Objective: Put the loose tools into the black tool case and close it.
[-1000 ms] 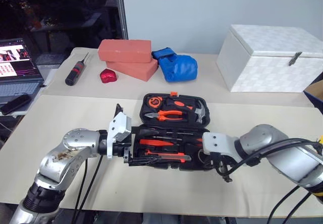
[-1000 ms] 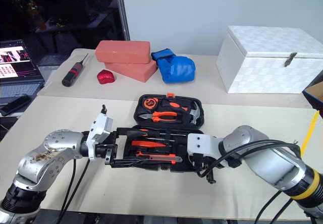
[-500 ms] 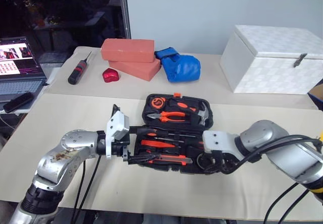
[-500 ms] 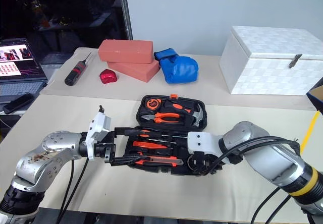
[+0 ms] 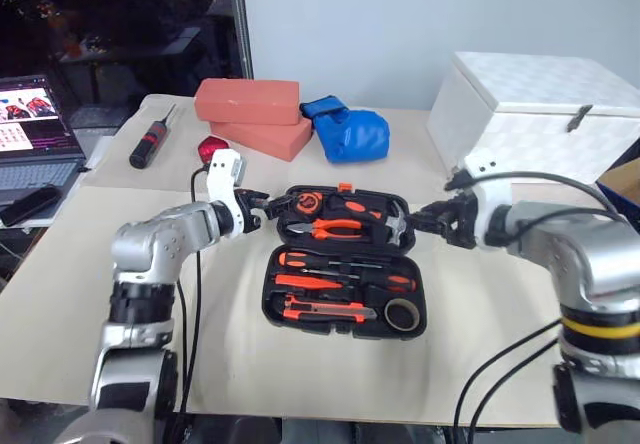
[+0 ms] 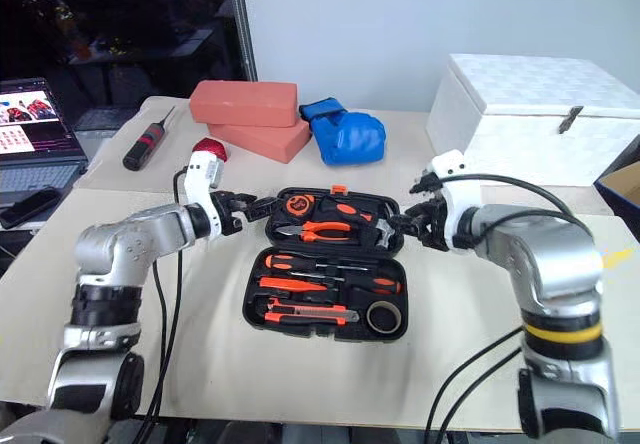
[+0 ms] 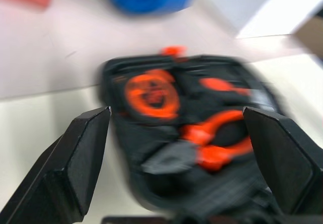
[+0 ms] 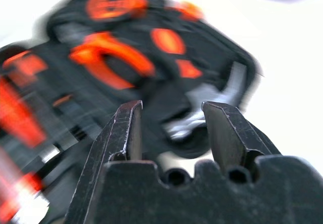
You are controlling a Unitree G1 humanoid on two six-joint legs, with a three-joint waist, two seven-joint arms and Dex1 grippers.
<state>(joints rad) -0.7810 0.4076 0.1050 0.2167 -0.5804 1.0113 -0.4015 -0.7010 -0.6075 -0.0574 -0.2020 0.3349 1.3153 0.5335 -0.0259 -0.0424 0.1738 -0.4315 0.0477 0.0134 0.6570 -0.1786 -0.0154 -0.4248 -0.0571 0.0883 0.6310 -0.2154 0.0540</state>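
The black tool case (image 5: 270, 294) lies open in the middle of the table. Its far half holds an orange tape measure (image 5: 306, 203), pliers and a hammer. In the near half, orange-and-black screwdrivers (image 5: 330, 262) and a utility knife (image 5: 326, 310) lie in the moulded slots. My left gripper (image 5: 267, 210) is at the far half's left corner, its fingers (image 7: 86, 158) spread wide open. At that half's right corner is my right gripper (image 5: 419, 218), fingers (image 8: 126, 130) apart with nothing between them.
Behind the case stand a large white box (image 5: 540, 114), two red bricks (image 5: 250, 114) and a blue boxing glove (image 5: 350, 131). A black-and-red screwdriver (image 5: 150, 144) and a small red object (image 5: 210, 148) lie far left. A laptop (image 5: 35, 134) sits at the left edge.
Both arms have swung from the case's near half out to the far half's two corners. The right gripper has gone from shut to open. The case has not moved.
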